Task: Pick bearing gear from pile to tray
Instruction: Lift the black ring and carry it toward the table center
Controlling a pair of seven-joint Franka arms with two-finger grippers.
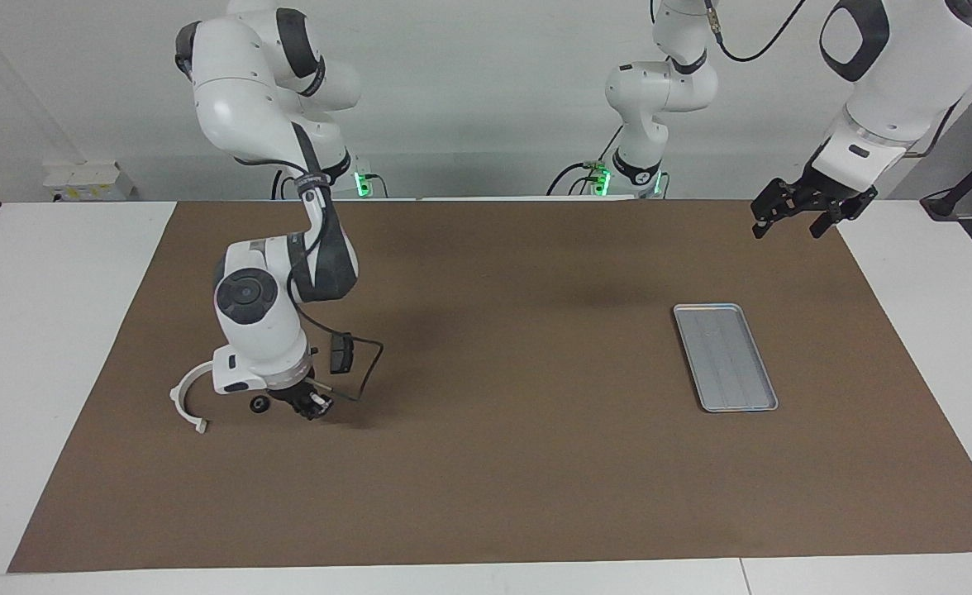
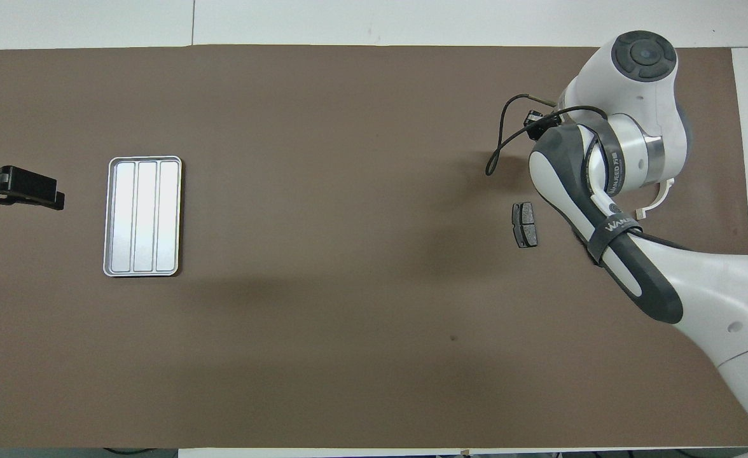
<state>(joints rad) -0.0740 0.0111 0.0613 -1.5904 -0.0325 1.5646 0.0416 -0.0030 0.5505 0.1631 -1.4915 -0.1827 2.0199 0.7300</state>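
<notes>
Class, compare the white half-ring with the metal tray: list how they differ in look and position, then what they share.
The white half-ring is an open curved arc; the tray is a closed, ridged rectangle. The half-ring is far smaller than the tray. The half-ring lies toward the right arm's end, the tray toward the left arm's. Both rest flat on the brown mat.

pile: my white half-ring (image 1: 188,397), black round piece (image 1: 260,404), grey brake pad (image 2: 525,224), right-arm end | tray (image 1: 726,356): silver, ridged, flat, left-arm end

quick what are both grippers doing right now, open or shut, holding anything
Right gripper: shut, low over the pile beside the white half-ring; whether it holds a small part cannot be told.
Left gripper: open, empty, waiting in the air near the tray.
</notes>
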